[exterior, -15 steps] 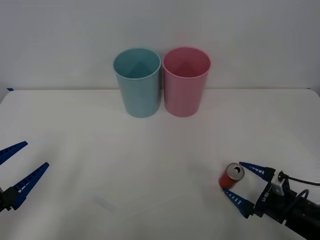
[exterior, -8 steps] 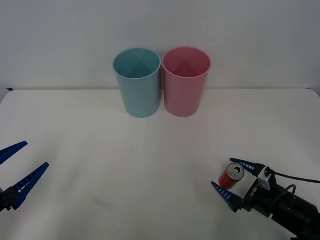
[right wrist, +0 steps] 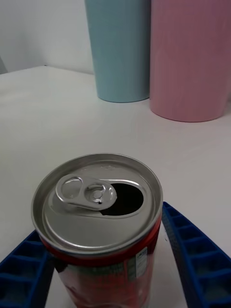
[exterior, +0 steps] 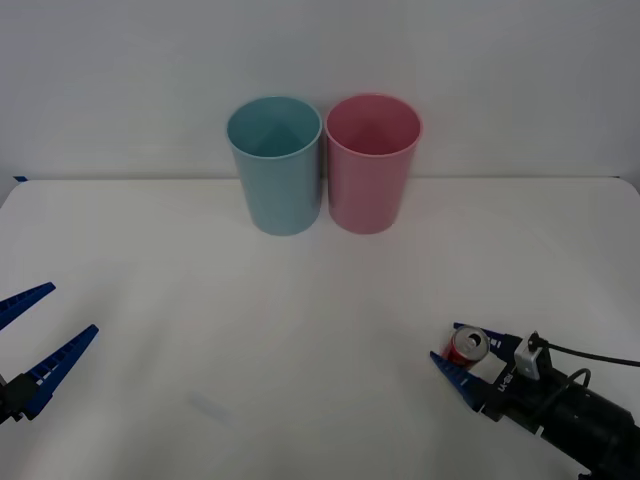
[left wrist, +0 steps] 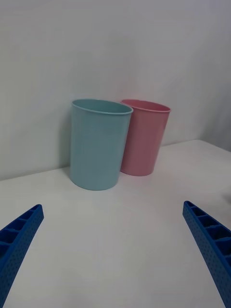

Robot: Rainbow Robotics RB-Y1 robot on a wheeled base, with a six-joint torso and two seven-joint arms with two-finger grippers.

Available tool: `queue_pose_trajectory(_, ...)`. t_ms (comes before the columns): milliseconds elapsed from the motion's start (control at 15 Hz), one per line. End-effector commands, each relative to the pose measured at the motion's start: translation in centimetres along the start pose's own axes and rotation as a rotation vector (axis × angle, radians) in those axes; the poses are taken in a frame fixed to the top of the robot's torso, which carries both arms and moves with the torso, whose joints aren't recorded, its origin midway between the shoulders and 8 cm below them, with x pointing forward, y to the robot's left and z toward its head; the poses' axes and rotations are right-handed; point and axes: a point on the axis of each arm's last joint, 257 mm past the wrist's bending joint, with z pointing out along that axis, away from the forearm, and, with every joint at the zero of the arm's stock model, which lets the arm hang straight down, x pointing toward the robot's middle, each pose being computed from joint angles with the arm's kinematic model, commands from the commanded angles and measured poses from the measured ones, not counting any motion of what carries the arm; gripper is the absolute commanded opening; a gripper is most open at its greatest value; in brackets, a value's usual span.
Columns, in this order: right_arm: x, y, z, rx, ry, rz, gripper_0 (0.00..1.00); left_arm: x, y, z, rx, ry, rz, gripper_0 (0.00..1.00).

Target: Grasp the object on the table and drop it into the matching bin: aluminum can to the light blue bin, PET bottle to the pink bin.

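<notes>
Aluminum can (exterior: 465,346) stands upright on the tabletop (exterior: 300,330), well apart from the light blue bin (exterior: 275,165), between the right pincer (exterior: 460,350) fingers. Left pincer (exterior: 40,340) hangs spread.

One aluminum can (exterior: 466,347), one light blue bin (exterior: 276,166), one pink bin (exterior: 371,163), two pincers.

We see soft, even light all over. The white surface (exterior: 300,320) looks bright, shadows are faint, and nothing glares.
</notes>
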Motion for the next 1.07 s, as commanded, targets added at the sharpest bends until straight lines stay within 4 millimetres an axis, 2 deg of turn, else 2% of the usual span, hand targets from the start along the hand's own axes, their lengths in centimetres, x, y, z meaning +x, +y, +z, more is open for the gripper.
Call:
queue_pose_trajectory(67,-0.1,0.0,0.0,0.000,-0.003,0.004,0.00,0.0,0.0,0.0,0.000,0.000,0.000,1.00)
queue_pose_trajectory(533,-1.1,0.0,0.0,-0.008,-0.027,0.009,0.00,0.0,0.0,0.0,0.000,0.000,0.000,1.00)
queue_pose_trajectory(733,-2.7,-0.6,0.0,-0.006,-0.052,-0.004,0.00,0.0,0.0,0.0,0.000,0.000,0.000,1.00)
queue_pose_trajectory(1067,-6.0,-1.1,-0.1,-0.022,-0.086,0.068,0.00,0.0,0.0,0.0,0.000,0.000,0.000,1.00)
